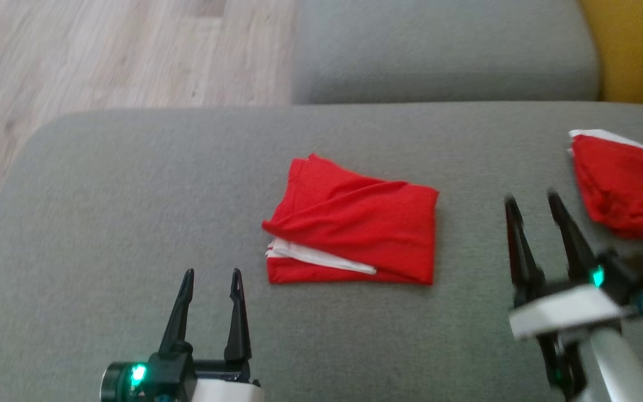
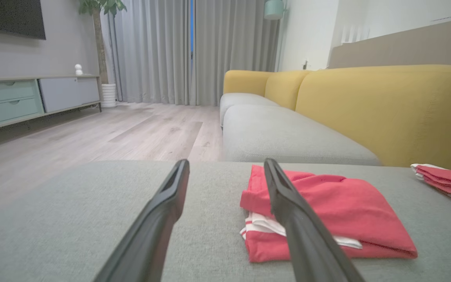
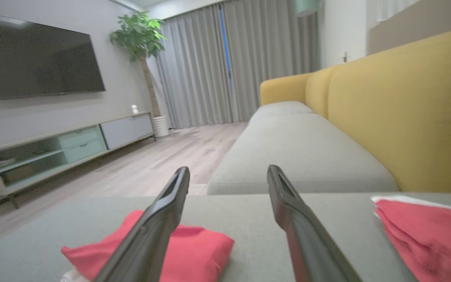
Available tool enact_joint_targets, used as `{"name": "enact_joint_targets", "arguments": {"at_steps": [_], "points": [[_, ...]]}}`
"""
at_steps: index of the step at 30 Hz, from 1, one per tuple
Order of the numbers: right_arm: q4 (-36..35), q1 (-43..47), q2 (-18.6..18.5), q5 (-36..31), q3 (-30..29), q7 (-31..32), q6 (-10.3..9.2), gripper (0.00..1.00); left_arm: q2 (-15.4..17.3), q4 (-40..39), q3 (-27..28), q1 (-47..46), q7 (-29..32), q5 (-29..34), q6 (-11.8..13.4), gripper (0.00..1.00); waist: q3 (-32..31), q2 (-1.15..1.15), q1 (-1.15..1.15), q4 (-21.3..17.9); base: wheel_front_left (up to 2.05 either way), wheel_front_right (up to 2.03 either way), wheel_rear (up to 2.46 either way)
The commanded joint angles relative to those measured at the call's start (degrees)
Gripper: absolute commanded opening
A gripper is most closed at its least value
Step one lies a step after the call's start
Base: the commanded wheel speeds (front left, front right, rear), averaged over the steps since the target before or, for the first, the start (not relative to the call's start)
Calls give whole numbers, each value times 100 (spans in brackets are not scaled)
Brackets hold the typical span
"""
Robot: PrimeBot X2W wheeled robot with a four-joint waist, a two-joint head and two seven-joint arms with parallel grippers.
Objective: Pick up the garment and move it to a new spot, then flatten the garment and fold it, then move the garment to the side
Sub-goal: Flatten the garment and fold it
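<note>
Left hand (image 1: 212,274) and right hand (image 1: 531,199) both have fingers apart, holding nothing. The folded red cloth garment with white trim (image 1: 355,223) lies mid-cushion on the grey fabric sofa seat (image 1: 104,195) — folding looks done; shifting it aside probably remains — towards the second red cloth bundle (image 1: 628,184), perhaps.

Home living room, yellow sofa (image 3: 405,109), wall television (image 3: 33,58), potted plant (image 3: 141,35) (beside grey curtains (image 3: 202,66))

Wide-spread pincer (image 3: 228,169) near folded garment (image 3: 200,250)
</note>
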Motion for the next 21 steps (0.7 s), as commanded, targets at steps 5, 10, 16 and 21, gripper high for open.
{"name": "enact_joint_targets", "arguments": {"at_steps": [5, 10, 16, 21], "points": [[-355, 784, 104, -272, -169, -59, -10, 100, -29, -117, 306, 106, -47, 175, -8, 100, -385, 0, 1, -316, 0, 0, 0], [-369, 1364, 212, -326, -192, -59, -10, 100, -29, 0, 375, 409, -47, 268, -33, 100, -496, 0, 1, -356, 0, 0, 0], [-431, 1629, 326, -344, -272, -60, -10, 100, -29, 88, 475, 517, -47, 299, -82, 100, -560, 0, 1, -363, 0, 0, 0], [-425, 1691, 363, -398, -253, -60, -10, 100, -29, 199, 516, 504, -47, 332, -148, 100, -586, 0, 1, -354, 0, 0, 0]]}}
